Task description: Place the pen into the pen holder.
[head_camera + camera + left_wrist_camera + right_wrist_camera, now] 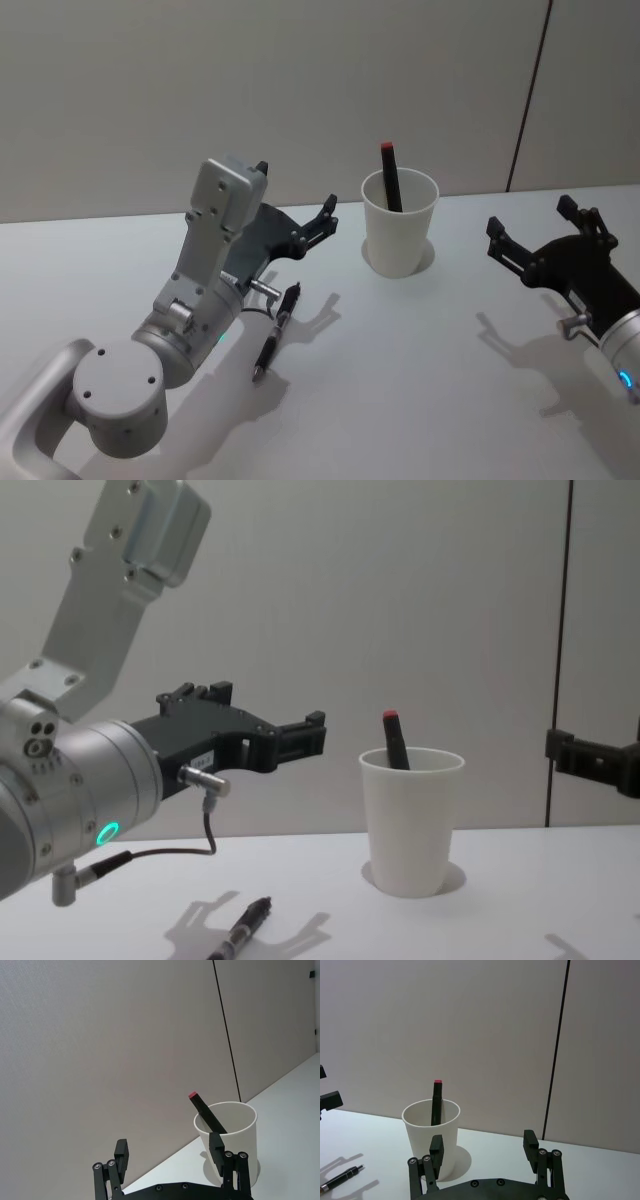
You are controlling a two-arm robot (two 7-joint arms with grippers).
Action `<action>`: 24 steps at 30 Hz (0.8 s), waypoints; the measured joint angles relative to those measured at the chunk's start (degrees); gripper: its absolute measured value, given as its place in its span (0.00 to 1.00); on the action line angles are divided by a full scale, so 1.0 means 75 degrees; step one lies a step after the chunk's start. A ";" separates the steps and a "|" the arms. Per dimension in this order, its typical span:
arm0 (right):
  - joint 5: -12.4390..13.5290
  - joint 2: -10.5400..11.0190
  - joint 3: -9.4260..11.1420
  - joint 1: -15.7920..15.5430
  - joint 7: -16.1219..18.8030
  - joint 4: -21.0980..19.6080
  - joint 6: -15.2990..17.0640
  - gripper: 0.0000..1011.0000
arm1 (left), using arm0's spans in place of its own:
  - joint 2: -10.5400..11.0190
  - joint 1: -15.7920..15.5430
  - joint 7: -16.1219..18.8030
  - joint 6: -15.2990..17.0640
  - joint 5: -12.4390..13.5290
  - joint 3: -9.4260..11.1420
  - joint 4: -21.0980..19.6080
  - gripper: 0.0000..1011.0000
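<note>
**Both grippers empty, one pen in the cup, one flat on the table**

Loads of room in this one. The plain white tapered paper cup (399, 225) stood upright on the white table (430, 400), between the two sets of fingertips, with open tabletop all round its base.

The left gripper (168, 1152) hung above the table with its fingers (121, 1152) spread wide and holding nothing. The cup sat just past its fingertips, a bit off to one side rather than dead ahead. The right gripper (483, 1142) was splayed and empty too. The cup was ahead of its fingers (530, 1141) across a clear gap.

A black stick pen with a red end (390, 178) stood inside the cup, leaning on the rim with the red end poking out above it. A slim black pen (277, 330) lay flat on the table, below and behind the left fingertips, roughly under that wrist and well apart from the cup.

The chest view gave what the head view couldn't: clear air between the left fingertips and the tabletop, with those fingertips a touch above the cup's rim. The right wrist view caught the lying pen out to the left of the cup.

A thin dark cable (205, 830) looped down from the left wrist above that pen. The grey wall (200, 90), with a dark vertical seam (530, 100), closed off the table not far behind the cup.
</note>
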 joint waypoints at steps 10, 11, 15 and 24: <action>0.0000 0.0000 -0.0004 0.0000 0.0000 -0.0002 0.0000 0.99 | 0.0001 0.0006 -0.0004 0.0018 -0.0014 -0.0008 -0.0003 0.99; 0.0000 0.0000 -0.0005 0.0000 0.0001 -0.0003 0.0000 0.99 | 0.0003 0.0009 -0.0008 0.0025 -0.0025 -0.0010 -0.0006 0.99; 0.0000 0.0000 -0.0006 0.0000 0.0001 -0.0002 -0.0002 0.99 | 0.0031 0.0036 -0.0052 0.0088 -0.0123 -0.0035 -0.0055 0.99; -0.0003 0.0000 -0.0006 0.0000 0.0003 -0.0002 -0.0006 0.99 | 0.0203 0.0225 -0.0089 0.0352 -0.0346 -0.0110 -0.0365 0.99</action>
